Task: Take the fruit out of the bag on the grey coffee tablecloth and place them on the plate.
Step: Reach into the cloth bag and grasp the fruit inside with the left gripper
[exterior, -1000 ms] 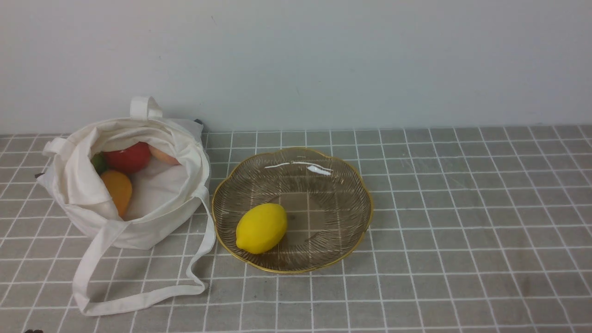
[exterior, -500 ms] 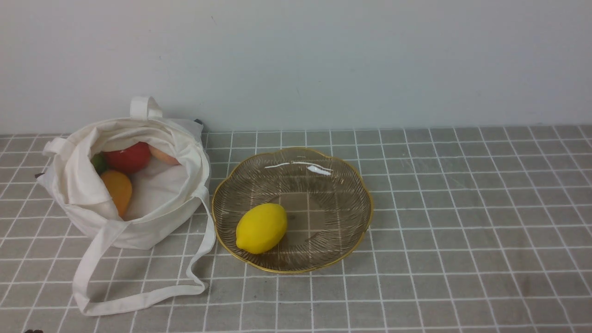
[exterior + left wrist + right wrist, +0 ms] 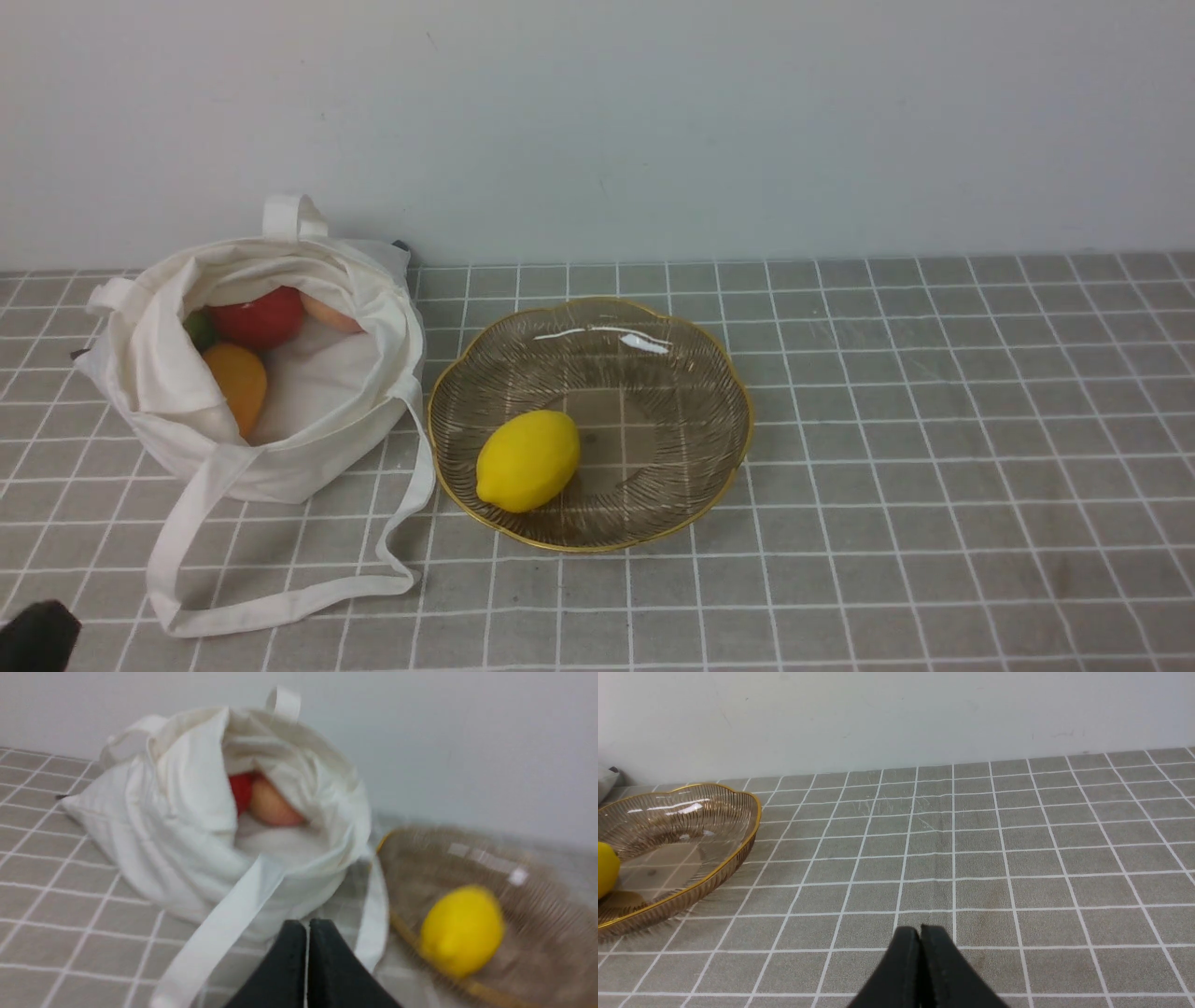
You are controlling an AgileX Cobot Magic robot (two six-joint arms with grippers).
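Black left gripper (image 3: 39, 627), jaws pressed together, has newly entered the front view's lower left; right gripper (image 3: 920, 931) likewise closed.

The bag (image 3: 159, 373) hides most of the green apple (image 3: 199, 329) and part of the peach (image 3: 331, 315), the plate (image 3: 537, 952) and lemon (image 3: 460, 928) blur in the left wrist view, and the right wrist view's edge cuts that lemon off.

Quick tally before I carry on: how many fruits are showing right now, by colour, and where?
yellow lemon: 1, on the plate
red fruit: 1, in the bag
orange fruit: 1, in the bag
green fruit: 1, in the bag, mostly hidden
peach fruit: 1, in the bag
Total: 5 showing; folds may hide more.
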